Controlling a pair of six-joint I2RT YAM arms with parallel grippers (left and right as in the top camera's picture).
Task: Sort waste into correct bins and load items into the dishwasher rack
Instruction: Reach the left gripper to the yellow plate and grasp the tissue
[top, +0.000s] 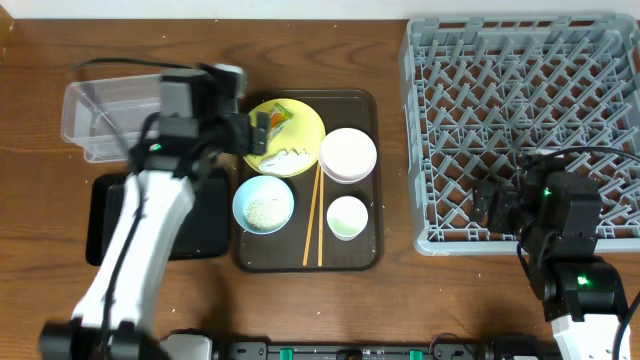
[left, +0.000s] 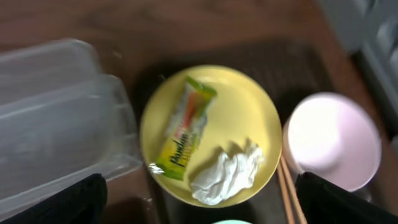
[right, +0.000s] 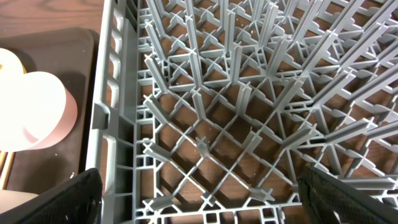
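The round yellow plate (top: 300, 125) lies on the brown serving tray and holds the green-and-yellow snack wrapper (left: 185, 127) and a crumpled white paper bit (left: 227, 174). My left gripper (top: 262, 128) hovers over the plate's left side, open and empty; in the left wrist view (left: 202, 211) its fingers straddle the plate's near edge. The light blue bowl (top: 263, 203) holds white rice. The white-pink bowl (top: 348, 155), pale green cup (top: 347, 217) and wooden chopsticks (top: 313, 215) lie beside it. My right gripper (top: 495, 205) is open over the front left of the grey dishwasher rack (top: 530, 110).
The clear plastic box (top: 100, 120) stands left of the plate. The black tray (top: 105, 225) lies in front of it, partly under my left arm. The brown serving tray (top: 365, 250) sits between the bins and the rack. The rack (right: 205, 112) looks empty.
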